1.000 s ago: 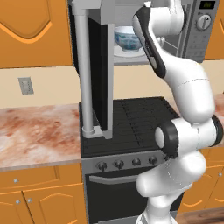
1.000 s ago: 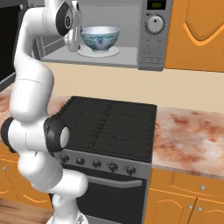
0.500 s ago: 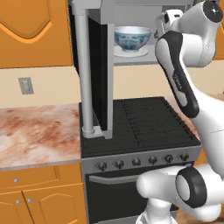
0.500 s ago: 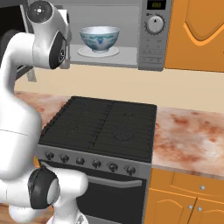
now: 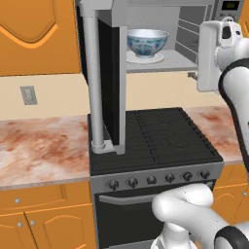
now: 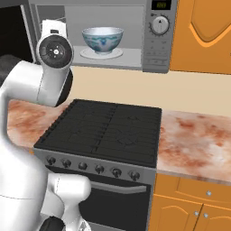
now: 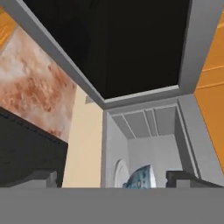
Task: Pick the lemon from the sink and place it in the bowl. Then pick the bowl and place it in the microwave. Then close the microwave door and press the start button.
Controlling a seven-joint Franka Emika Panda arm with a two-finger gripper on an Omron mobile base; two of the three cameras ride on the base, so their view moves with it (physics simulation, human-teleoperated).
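The round white ceramic bowl (image 5: 147,43) with blue-green patterning sits on a pale round plate (image 6: 102,53) inside the wide silver-grey steel microwave (image 6: 155,40), while the gripper (image 7: 116,181) hangs just outside with its jaws wide apart, holding nothing. Its steel-framed door (image 5: 111,87) with dark glass window and long silver bar handle (image 5: 93,82) stands wide open over the black stove (image 6: 108,131) — smooth, hard surfaces. The risk is probably a glancing push that slides off the door — or an elbow clipping it mid-swing.
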